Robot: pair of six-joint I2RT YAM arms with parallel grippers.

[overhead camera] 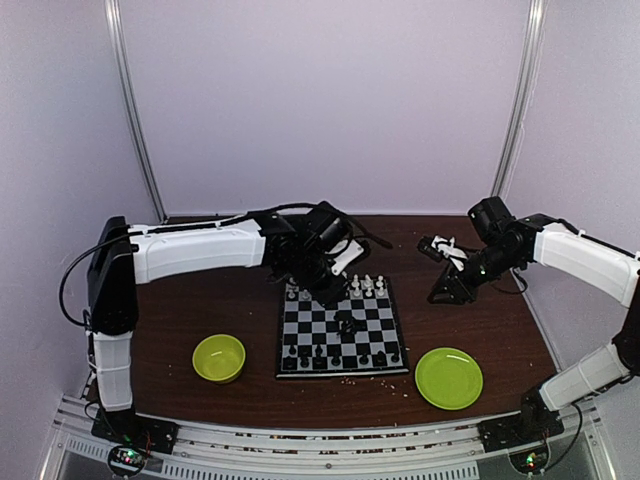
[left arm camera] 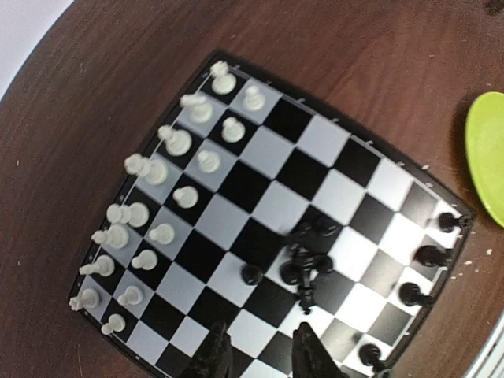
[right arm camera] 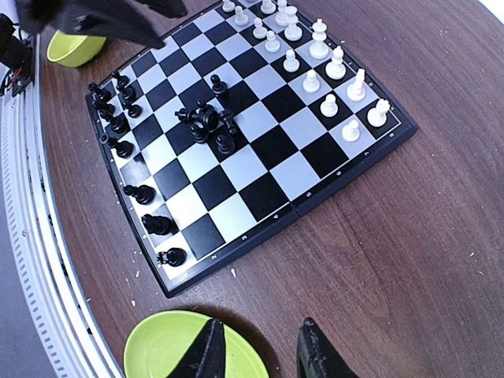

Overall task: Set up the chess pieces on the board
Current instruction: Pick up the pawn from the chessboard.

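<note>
Mid-tabletop, the board (right arm camera: 260,197) holds black chess pieces (right arm camera: 118,124) along its near edge, a toppled black heap (left arm camera: 303,272) at centre, 2 white ranks (left arm camera: 179,142) at its far edge. Left gripper (left arm camera: 260,346) over the board and right gripper (right arm camera: 261,335) off-board both gape empty. Pinching the tangle could scatter neighbours—small, glossy, round-based plastic.

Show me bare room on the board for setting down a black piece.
Free: on the board, the middle ranks toward the green plate, between the black back row and the white pawns. Crowded: the black heap at centre, both end rows.
</note>
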